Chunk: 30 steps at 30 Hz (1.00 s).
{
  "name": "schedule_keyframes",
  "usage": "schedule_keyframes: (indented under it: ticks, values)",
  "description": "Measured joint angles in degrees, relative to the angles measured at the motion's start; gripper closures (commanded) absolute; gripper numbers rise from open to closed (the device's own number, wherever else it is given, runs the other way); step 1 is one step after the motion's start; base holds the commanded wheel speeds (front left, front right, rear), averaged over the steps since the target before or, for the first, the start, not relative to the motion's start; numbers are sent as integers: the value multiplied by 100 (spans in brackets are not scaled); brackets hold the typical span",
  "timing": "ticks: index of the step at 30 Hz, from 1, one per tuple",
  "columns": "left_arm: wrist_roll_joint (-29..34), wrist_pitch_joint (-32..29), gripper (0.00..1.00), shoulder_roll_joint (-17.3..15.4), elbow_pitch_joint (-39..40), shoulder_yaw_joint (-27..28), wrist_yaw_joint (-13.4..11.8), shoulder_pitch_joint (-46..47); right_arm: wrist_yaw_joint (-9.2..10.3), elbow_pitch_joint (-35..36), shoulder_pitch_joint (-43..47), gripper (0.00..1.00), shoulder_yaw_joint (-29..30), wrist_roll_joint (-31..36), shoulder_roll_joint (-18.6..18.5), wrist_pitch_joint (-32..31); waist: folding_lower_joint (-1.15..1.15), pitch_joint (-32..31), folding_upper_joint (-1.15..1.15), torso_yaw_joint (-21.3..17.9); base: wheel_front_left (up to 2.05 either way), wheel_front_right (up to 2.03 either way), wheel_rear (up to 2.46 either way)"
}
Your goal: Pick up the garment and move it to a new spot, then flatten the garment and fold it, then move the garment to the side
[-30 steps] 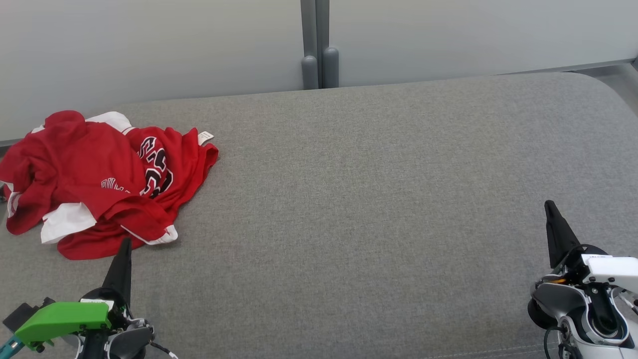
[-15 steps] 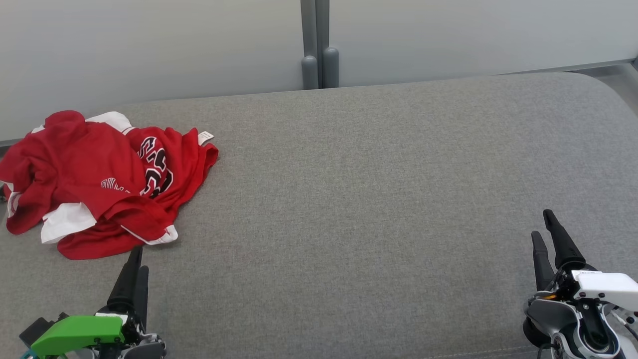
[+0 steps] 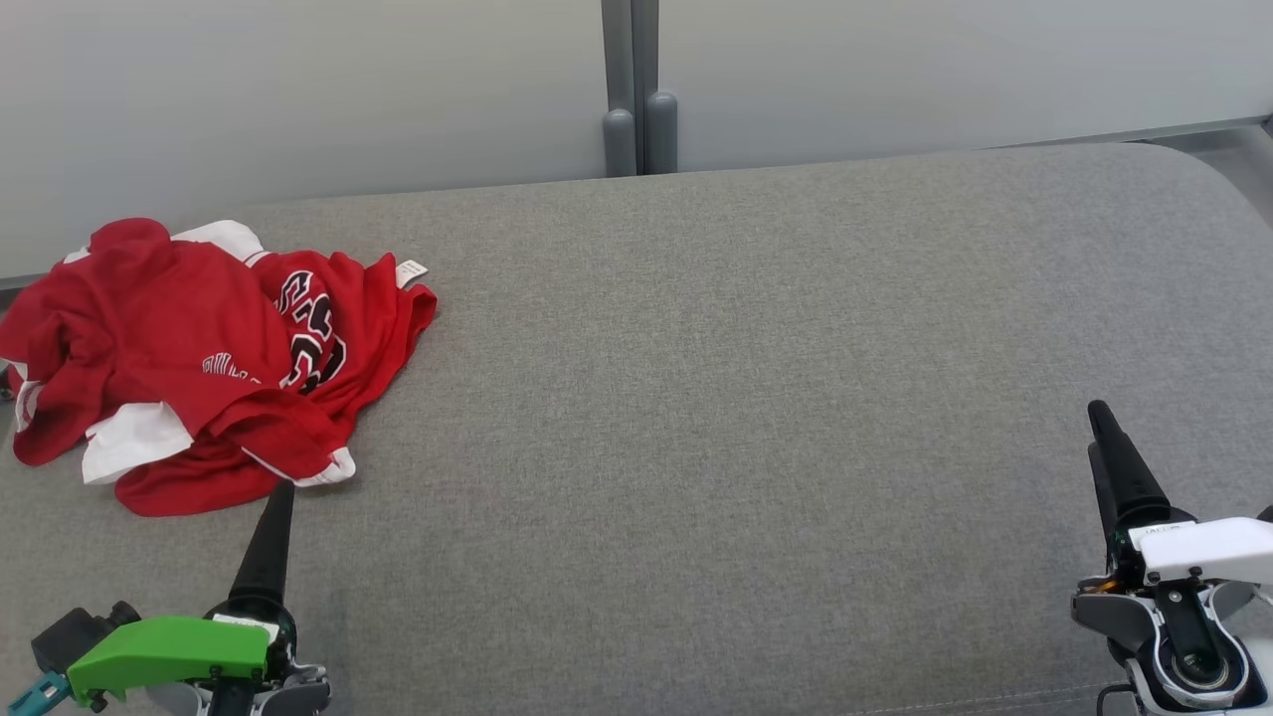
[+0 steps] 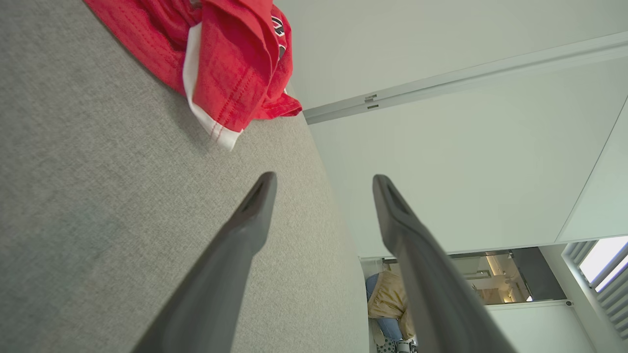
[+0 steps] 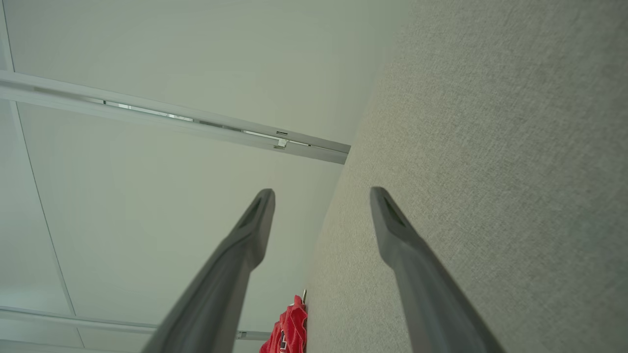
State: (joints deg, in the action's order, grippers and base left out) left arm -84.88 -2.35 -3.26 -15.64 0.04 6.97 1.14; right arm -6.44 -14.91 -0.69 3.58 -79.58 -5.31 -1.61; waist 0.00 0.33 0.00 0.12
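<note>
Grey woven fabric covers the broad padded seat (image 3: 696, 398) that carries everything, with pale wall panels (image 3: 298, 89) and a grey post (image 3: 636, 99) behind its far edge. Crumpled near the far left corner lies the red garment (image 3: 199, 348), a jersey with white trim and dark lettering, bunched in folds and not spread at all.

At the near left edge sits the left gripper (image 3: 281, 497), its 2 fingers pointing at the heap's near hem and stopping just short of it. The left wrist view shows its jaws spread wide with nothing between them. By the near right corner is the right gripper (image 3: 1097, 430), well apart from the cloth, and the right wrist view shows its jaws likewise wide and empty.

By my reading none of the 3 stages has begun: the jersey is not lifted, moved, flattened or folded. What comes first is a grasp on the heap, most likely by the left arm, then carrying it toward the open middle of the seat.
</note>
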Motion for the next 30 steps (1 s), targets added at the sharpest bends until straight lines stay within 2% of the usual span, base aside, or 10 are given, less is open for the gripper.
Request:
schedule_keyframes:
  ticks: [4,11,17,30]
  values:
    - [397,99,0,-111,2,-108,0,0,124,96,0,0,-132,503,-164,65,0,4,0,5,0,0,0]
    - [1105,268,0,-285,2,-319,-88,2,357,286,-1,0,-344,1406,-191,211,0,2,0,16,0,0,0]
    - [1607,396,0,-356,9,-464,-202,3,412,348,0,0,-586,2061,-272,319,0,-2,0,24,0,0,0]
    - [2829,671,0,-434,172,-657,-404,3,656,438,14,0,-966,3348,-427,597,0,-7,0,40,0,0,0]
